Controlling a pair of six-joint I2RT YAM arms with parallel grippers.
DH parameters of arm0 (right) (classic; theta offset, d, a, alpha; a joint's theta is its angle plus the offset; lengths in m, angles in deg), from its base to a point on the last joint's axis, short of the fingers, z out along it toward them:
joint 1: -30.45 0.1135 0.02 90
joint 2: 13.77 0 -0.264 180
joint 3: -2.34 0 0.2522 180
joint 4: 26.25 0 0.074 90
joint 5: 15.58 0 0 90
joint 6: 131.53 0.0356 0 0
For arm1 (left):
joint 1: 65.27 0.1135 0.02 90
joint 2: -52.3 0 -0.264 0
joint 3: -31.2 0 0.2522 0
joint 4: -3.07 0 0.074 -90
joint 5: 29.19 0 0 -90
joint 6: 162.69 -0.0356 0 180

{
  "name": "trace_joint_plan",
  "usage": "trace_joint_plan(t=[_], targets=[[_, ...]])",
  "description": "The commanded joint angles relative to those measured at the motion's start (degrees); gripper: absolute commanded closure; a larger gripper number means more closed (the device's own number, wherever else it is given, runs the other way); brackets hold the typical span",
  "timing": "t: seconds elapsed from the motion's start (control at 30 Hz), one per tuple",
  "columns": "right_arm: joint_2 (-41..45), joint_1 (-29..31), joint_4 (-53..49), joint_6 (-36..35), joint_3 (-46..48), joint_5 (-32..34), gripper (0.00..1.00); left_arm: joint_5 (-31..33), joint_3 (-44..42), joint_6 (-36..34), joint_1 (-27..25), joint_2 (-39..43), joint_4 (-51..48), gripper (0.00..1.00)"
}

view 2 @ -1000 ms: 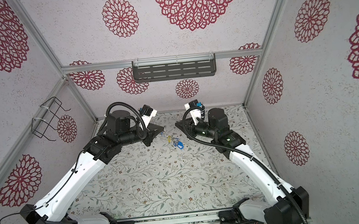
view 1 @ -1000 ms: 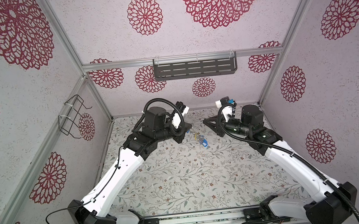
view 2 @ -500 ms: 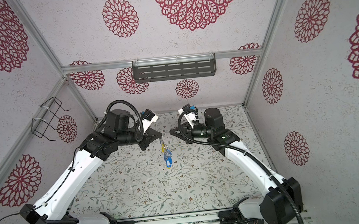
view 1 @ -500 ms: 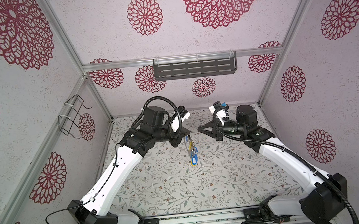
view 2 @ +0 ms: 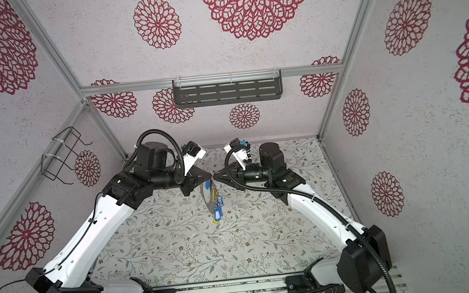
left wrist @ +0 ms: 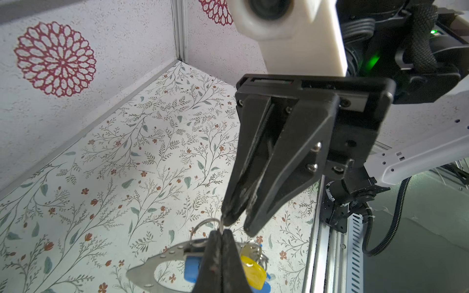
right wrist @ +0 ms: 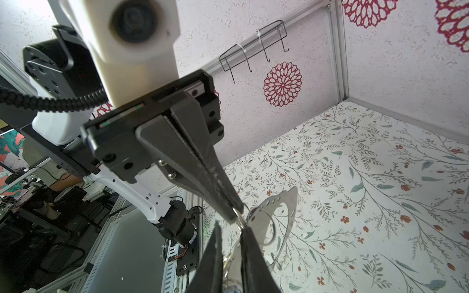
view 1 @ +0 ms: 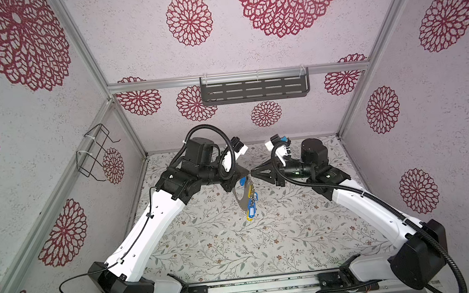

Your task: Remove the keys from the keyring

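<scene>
- Grip, left fingers [left wrist: 212,263]: press flat together with no gap, clenched on a small silver loop [left wrist: 203,223] at the very tips.
- Grip, right fingers [left wrist: 264,203]: stand narrowly parted and released, grasp nothing visible; meet the left fingers tip to tip, one tip touching that silver loop, its partner just beside it.
- Place, keyring [left wrist: 138,274]: hangs from the loop directly under both sets of fingertips, raised over the surface [view 1: 207,243]; appears in both top views as a grey arc between the two arms.
- Place, keys [view 1: 251,210]: dangle in a blue and yellow bunch at the keyring's lower part, below the fingers; one blue tag [view 1: 242,181] sits higher, close beside the left fingers.
</scene>
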Motion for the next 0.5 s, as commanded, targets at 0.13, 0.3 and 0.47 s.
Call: trace_joint_plan(t=[0.13,0.3,0.47], targets=[[0.0,1.0,2.2,-0.1,-2.1,-0.6,0.83,-2.5,1.7,0.2,0.5,-0.1,2.4,1.0],[0.9,0.4,-0.1,-2.2,-2.1,2.5,0.78,-2.4,1.5,0.1,0.6,0.4,2.0,1.0],[1.5,-1.1,-0.3,-2.1,-2.0,2.2,0.75,-3.2,1.5,0.1,0.9,0.6,1.8,1.0]])
